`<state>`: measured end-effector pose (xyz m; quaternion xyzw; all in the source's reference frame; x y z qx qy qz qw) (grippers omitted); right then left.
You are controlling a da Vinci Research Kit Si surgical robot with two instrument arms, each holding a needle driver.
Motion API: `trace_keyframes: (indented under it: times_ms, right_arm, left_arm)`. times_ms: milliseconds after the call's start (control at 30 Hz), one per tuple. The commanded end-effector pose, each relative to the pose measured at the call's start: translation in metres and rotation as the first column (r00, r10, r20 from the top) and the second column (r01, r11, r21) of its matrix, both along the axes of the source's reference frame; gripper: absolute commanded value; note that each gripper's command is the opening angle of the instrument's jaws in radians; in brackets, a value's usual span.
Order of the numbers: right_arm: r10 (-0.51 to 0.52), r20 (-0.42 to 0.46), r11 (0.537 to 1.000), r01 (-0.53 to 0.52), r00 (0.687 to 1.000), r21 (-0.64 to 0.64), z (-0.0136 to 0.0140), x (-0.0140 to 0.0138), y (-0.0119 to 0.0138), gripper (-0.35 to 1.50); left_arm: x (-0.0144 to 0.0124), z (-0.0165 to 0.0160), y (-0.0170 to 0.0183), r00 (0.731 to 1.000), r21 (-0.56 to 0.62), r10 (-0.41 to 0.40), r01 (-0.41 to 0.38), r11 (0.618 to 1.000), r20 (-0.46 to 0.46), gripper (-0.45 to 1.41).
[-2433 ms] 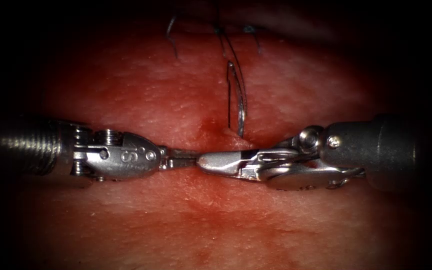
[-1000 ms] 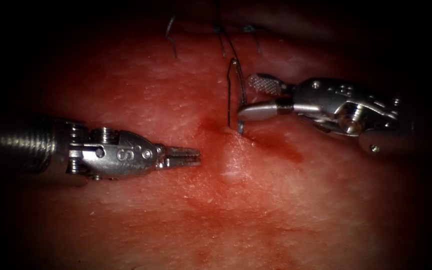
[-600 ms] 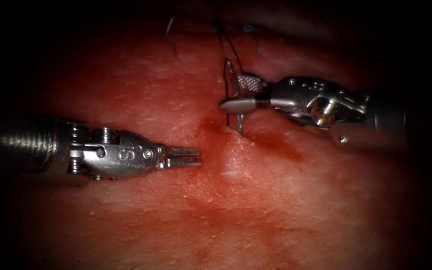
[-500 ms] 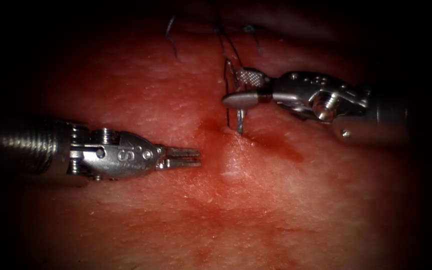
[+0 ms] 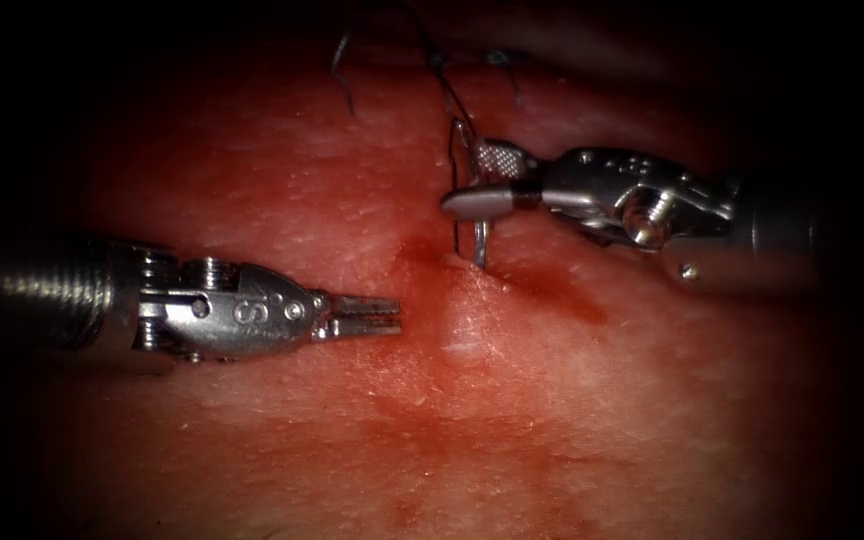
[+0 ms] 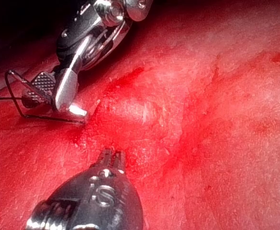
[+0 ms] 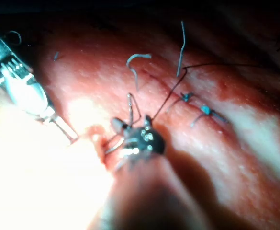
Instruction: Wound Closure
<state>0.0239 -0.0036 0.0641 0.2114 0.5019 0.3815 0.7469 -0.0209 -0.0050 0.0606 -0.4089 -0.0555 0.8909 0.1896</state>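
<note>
The curved needle [image 5: 455, 190] stands up out of the tissue [image 5: 472, 420], its lower end in the tissue at the cut, a little to its right. Dark thread [image 5: 449, 90] runs from its upper end to the far stitches. My right tool [image 5: 464, 178] reaches in from the right with its jaws open, one on each side of the needle's upper part, not closed on it. In the left wrist view the right tool [image 6: 44, 101] straddles the needle [image 6: 49, 116] the same way. My left tool [image 5: 382, 315] lies left of the cut, slightly open and holding nothing.
Finished stitches with cut thread ends [image 5: 340, 70] sit at the far end of the cut; they show as blue knots [image 7: 204, 110] in the right wrist view. Red fluid [image 5: 552, 290] stains the tissue right of the needle. A raised pale ridge [image 5: 467, 320] lies between the tools.
The right tool has left the left tool's tip, risen to the needle, opened, and slid its jaws around the needle's upper part. The left tool has stayed put.
</note>
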Motion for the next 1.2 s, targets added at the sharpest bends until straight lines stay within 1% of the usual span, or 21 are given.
trace_keyframes:
  times_ms: [33, 267, 400, 467, 500, 533, 567, 600, 700, 733, 800, 867, 1000, 1033, 1067, 1100, 1133, 1200]
  right_arm:
    - [-0.002, -0.004, 1.000, 0.002, 1.000, 0.001, 0.0003, 0.0007, 0.0000, 1.31]
    - [0.019, -0.014, 1.000, -0.019, 1.000, -0.001, 0.0002, 0.0006, 0.0010, 1.30]
    - [0.042, 0.000, 0.999, -0.042, 0.999, -0.003, 0.0002, 0.0005, 0.0014, 1.30]
    - [0.043, -0.002, 0.999, -0.043, 0.999, -0.006, 0.0005, 0.0005, 0.0013, 1.23]
    - [0.039, 0.000, 0.999, -0.039, 0.999, -0.007, 0.0006, 0.0005, 0.0010, 1.03]
    - [0.033, 0.004, 0.999, -0.033, 0.999, -0.008, 0.0007, 0.0003, 0.0007, 0.59]
    - [0.027, 0.007, 1.000, -0.027, 1.000, -0.009, 0.0008, 0.0002, 0.0003, 0.07]
    - [0.007, 0.036, 1.000, -0.008, 0.999, 0.021, 0.0008, -0.0002, -0.0003, -0.35]
    - [0.002, 0.088, 0.999, -0.005, 0.996, 0.032, 0.0004, -0.0011, -0.0007, -0.35]
    - [-0.001, 0.093, 0.999, -0.002, 0.996, 0.034, 0.0003, -0.0013, -0.0007, -0.35]
    - [-0.006, 0.093, 0.999, 0.003, 0.996, 0.037, 0.0000, -0.0018, -0.0007, -0.35]
    - [0.012, 0.086, 0.999, -0.015, 0.996, 0.032, -0.0003, -0.0022, -0.0004, -0.35]
    - [0.023, 0.084, 0.999, -0.026, 0.996, 0.040, -0.0007, -0.0021, -0.0001, -0.35]
    - [0.029, 0.078, 0.998, -0.033, 0.997, 0.056, -0.0007, -0.0020, -0.0001, 0.15]
    - [0.041, 0.067, 0.993, -0.048, 0.997, 0.109, -0.0007, -0.0019, -0.0001, 0.66]
    - [0.053, 0.057, 0.985, -0.062, 0.997, 0.162, -0.0006, -0.0016, 0.0000, 1.26]
    - [0.063, 0.047, 0.979, -0.071, 0.997, 0.190, -0.0005, -0.0013, -0.0001, 1.35]
    - [0.069, 0.046, 0.978, -0.077, 0.997, 0.193, -0.0004, -0.0009, -0.0002, 1.38]
  left_arm:
    - [-0.0006, 0.0005, 0.0000, 1.000, -0.001, 0.000, 0.000, 1.000, 0.001, -0.13]
    - [-0.0006, 0.0005, 0.0000, 1.000, -0.001, 0.000, 0.000, 1.000, 0.001, -0.13]
    - [-0.0006, 0.0004, -0.0001, 1.000, 0.000, 0.001, -0.001, 1.000, 0.003, -0.13]
    - [-0.0006, 0.0004, -0.0001, 1.000, 0.000, 0.001, -0.001, 1.000, 0.003, -0.13]
    - [-0.0006, 0.0004, -0.0001, 1.000, 0.000, 0.001, -0.001, 1.000, 0.003, -0.13]
    - [-0.0006, 0.0004, -0.0001, 1.000, 0.000, 0.001, -0.001, 1.000, 0.003, -0.13]
    - [-0.0006, 0.0004, -0.0001, 1.000, 0.000, 0.001, -0.001, 1.000, 0.003, -0.13]
    - [-0.0006, 0.0003, -0.0002, 1.000, 0.001, 0.001, -0.001, 1.000, 0.002, -0.13]
    - [-0.0006, 0.0002, -0.0002, 1.000, 0.002, 0.000, 0.000, 1.000, 0.002, -0.13]
    - [-0.0007, 0.0001, -0.0002, 1.000, 0.002, 0.000, 0.000, 1.000, 0.002, -0.13]
    - [-0.0008, 0.0000, -0.0002, 1.000, 0.002, -0.001, 0.001, 1.000, 0.001, -0.15]
    - [-0.0009, 0.0000, -0.0003, 1.000, 0.003, -0.001, 0.001, 1.000, 0.003, -0.15]
    - [-0.0010, -0.0001, -0.0004, 1.000, 0.003, -0.001, 0.001, 1.000, 0.002, -0.15]
    - [-0.0010, -0.0001, -0.0003, 1.000, 0.003, -0.001, 0.001, 1.000, 0.003, -0.15]
    - [-0.0010, -0.0001, -0.0003, 1.000, 0.003, -0.001, 0.001, 1.000, 0.003, -0.15]
    - [-0.0010, -0.0001, -0.0003, 1.000, 0.003, -0.001, 0.001, 1.000, 0.003, -0.15]
    - [-0.0010, -0.0001, -0.0003, 1.000, 0.003, -0.001, 0.001, 1.000, 0.003, -0.15]
    - [-0.0010, -0.0001, -0.0004, 1.000, 0.003, -0.001, 0.001, 1.000, 0.002, -0.15]
